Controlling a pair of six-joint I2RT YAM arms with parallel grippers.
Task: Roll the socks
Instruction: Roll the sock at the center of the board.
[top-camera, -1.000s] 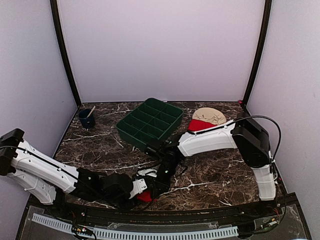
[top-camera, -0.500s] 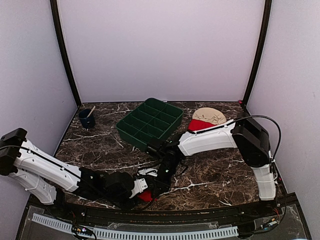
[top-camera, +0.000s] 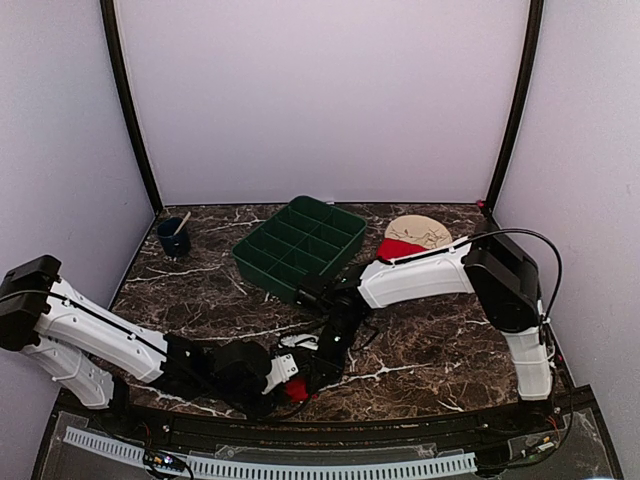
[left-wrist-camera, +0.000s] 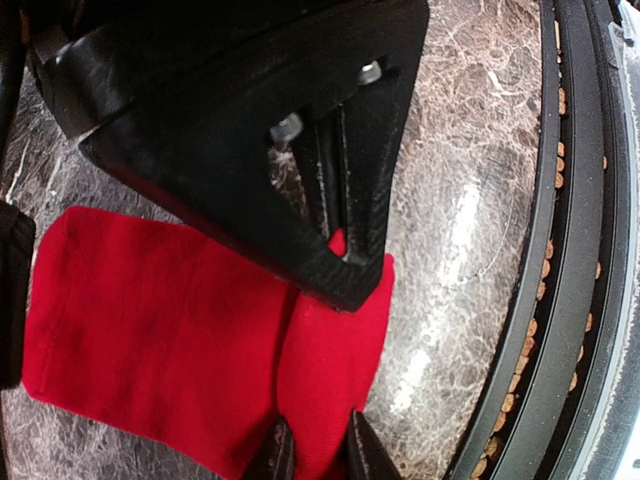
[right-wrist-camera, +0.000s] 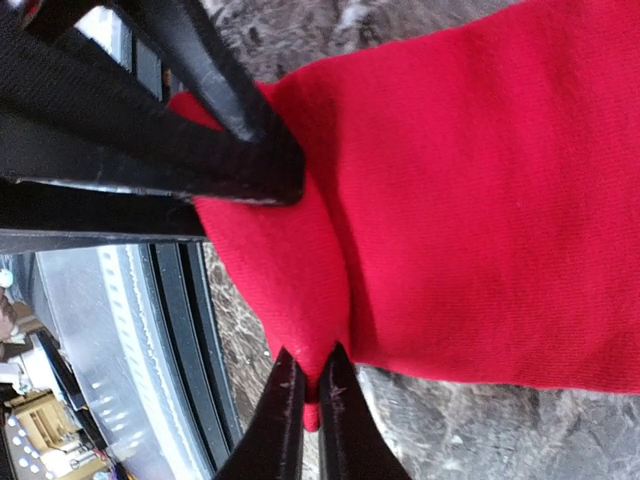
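One red sock (left-wrist-camera: 170, 340) lies flat at the table's near edge, and both grippers meet at its end. My left gripper (left-wrist-camera: 318, 452) is closing on a raised fold of that sock, one fingertip on each side. My right gripper (right-wrist-camera: 311, 392) is shut on the sock's (right-wrist-camera: 480, 200) edge, with a small tip of fabric poking out between its fingers. From above, the left gripper (top-camera: 288, 374) and right gripper (top-camera: 313, 377) almost touch over the sock (top-camera: 295, 391), which they mostly hide. A second red sock (top-camera: 398, 249) lies at the back right.
A green compartment tray (top-camera: 262, 276) stands at the back middle. A dark blue cup (top-camera: 173, 238) with a stick in it is at the back left. A beige round piece (top-camera: 425, 232) lies under the far sock. The black front rail (left-wrist-camera: 575, 250) runs close beside the near sock.
My left gripper has slid a little right and narrowed its jaws onto the sock's fold. The right gripper has kept its pinch, barely moving.
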